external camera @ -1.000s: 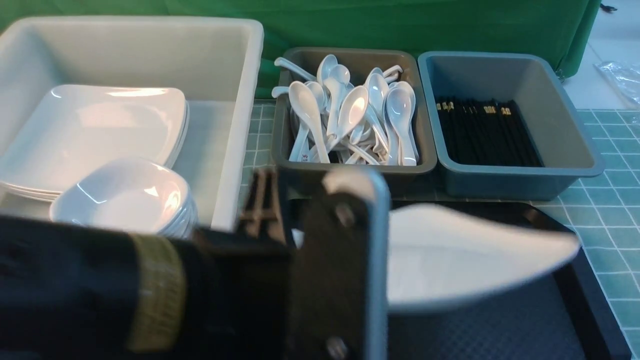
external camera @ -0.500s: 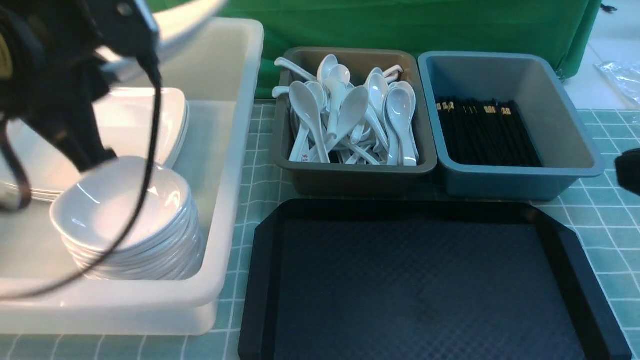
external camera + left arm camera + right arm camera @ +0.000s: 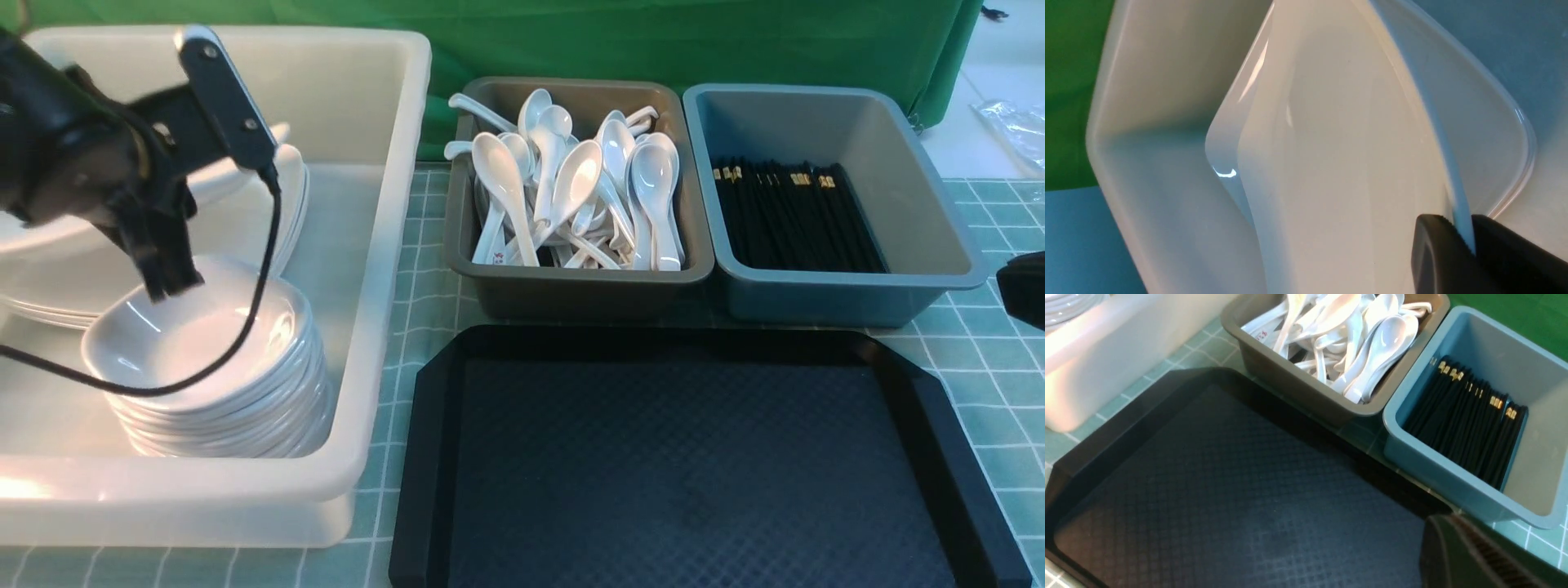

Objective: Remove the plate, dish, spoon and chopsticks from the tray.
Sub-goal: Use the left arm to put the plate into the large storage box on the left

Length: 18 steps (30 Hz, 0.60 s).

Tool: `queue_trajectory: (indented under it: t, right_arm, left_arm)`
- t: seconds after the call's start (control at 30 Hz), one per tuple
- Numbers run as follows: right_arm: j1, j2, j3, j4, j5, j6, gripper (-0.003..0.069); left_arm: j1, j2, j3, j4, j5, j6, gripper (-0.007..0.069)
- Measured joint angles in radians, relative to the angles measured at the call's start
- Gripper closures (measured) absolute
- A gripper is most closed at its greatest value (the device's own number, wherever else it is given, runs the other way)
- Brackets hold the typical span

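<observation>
Green cloth [image 3: 735,41] hung across the far side; laid over the desk [image 3: 429,302], a pale teal covering with white grid lines. Clenched on the rim of a large white square plate [image 3: 1331,163], the left pincer [image 3: 1457,230]; plate tilted, held inside the translucent white tub [image 3: 359,408] at the left, above a stack of square plates [image 3: 245,220]; too hidden to tell whether touching that stack. Just nearer, in the same tub, a tall stack of small white rounded-square dishes [image 3: 245,392], with a black cable [image 3: 261,286] looping in front. Right of the tub, at the far side, white soup spoons [image 3: 498,171] heaped in a brown-grey bin [image 3: 571,302]; beside that, farther right, black chopsticks [image 3: 800,220] with gold bands, lying in a blue-grey bin [image 3: 849,302]. On the near side of both bins, a black tray [image 3: 694,490] with cut-off corners, its textured floor in plain view. Near the tray's far right corner, the right pincer [image 3: 1447,520], clenched shut.
</observation>
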Motion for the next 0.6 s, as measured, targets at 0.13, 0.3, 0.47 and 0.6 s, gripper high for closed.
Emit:
queue_trajectory:
  t: [0.13, 0.3, 0.47, 0.6]
  right_arm:
    - [0.0, 0.0, 0.0, 0.015, 0.001, -0.016, 0.0638]
    - [0.0, 0.0, 0.0, 0.069, 0.008, -0.05, 0.0638]
    - [0.0, 0.0, 0.0, 0.124, 0.026, -0.094, 0.0638]
    - [0.0, 0.0, 0.0, 0.148, 0.027, -0.098, 0.0638]
  left_arm:
    - [0.0, 0.049, -0.001, 0.048, -0.017, -0.034, 0.0594]
    - [0.0, 0.099, -0.006, 0.094, -0.022, -0.134, 0.0599]
    - [0.0, 0.103, -0.008, 0.096, -0.029, -0.149, 0.0528]
    - [0.0, 0.102, -0.008, 0.095, -0.029, -0.151, 0.0392]
